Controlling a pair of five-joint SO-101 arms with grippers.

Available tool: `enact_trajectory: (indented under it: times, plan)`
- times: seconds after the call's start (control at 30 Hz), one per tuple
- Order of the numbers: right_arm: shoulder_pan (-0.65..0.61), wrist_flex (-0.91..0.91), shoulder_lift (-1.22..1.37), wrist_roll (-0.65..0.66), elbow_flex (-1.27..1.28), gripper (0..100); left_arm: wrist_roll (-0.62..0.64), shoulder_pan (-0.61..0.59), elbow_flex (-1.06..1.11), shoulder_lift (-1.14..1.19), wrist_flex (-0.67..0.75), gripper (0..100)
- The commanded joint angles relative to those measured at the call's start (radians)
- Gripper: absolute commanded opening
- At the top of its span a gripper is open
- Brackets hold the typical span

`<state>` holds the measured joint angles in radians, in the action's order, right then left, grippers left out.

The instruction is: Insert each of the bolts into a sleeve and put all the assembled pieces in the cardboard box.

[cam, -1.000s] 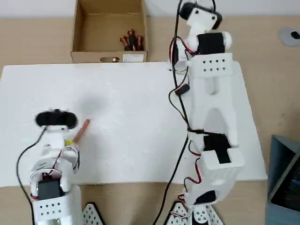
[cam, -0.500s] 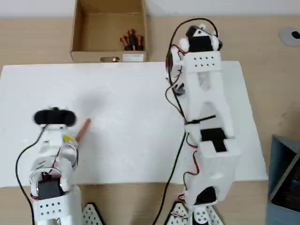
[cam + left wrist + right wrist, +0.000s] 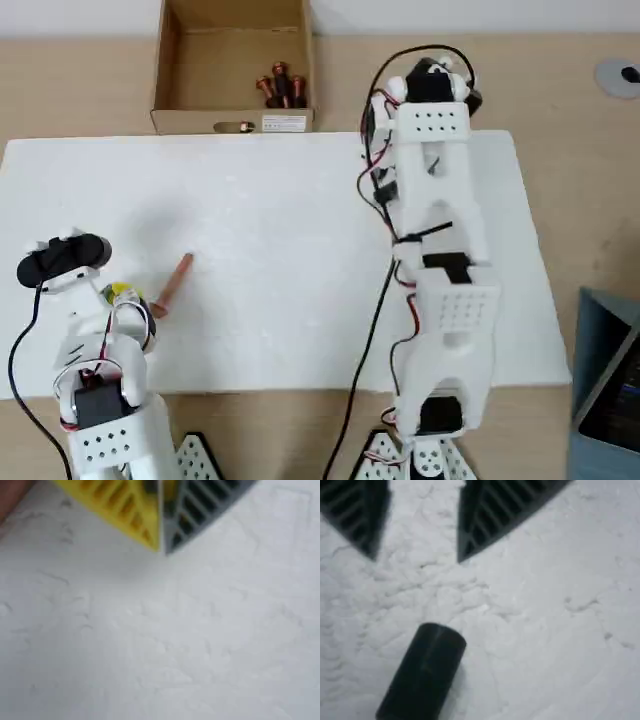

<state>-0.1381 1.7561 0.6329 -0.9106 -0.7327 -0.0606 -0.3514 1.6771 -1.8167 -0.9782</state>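
Observation:
A copper bolt (image 3: 175, 283) lies on the white foam mat (image 3: 270, 250), toward its left side. My left gripper (image 3: 161, 544) is shut with nothing in it, its yellow and grey fingers meeting just above the foam; in the high view it (image 3: 130, 298) sits right beside the bolt's near end. A black sleeve (image 3: 422, 677) lies on its side on the foam, a short way in front of my right gripper (image 3: 416, 556), which stands open and holds nothing. The cardboard box (image 3: 165, 70) behind the mat holds several copper assembled pieces (image 3: 281, 87).
One more copper piece (image 3: 235, 127) shows through the hole in the box's front wall, inside it. The right arm (image 3: 440, 250) stretches over the mat's right side. A grey bin (image 3: 605, 380) stands at the right edge. The mat's middle is bare foam.
The right arm has drawn back only a little and is still over the mat's far right part. The left arm's wrist has swung to the left, away from the bolt, which has not moved.

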Motion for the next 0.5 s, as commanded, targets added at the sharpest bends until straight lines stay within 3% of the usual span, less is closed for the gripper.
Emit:
enact_trajectory:
  times: [0.0,0.47]
  plan:
    - [0.018,0.012,0.008,-0.002,-0.102,19.1,0.005,-0.009,-0.008,-0.007,0.015,0]
    - [0.024,-0.015,0.101,-0.006,-0.120,18.8,0.005,-0.009,-0.008,-0.007,0.015,0]
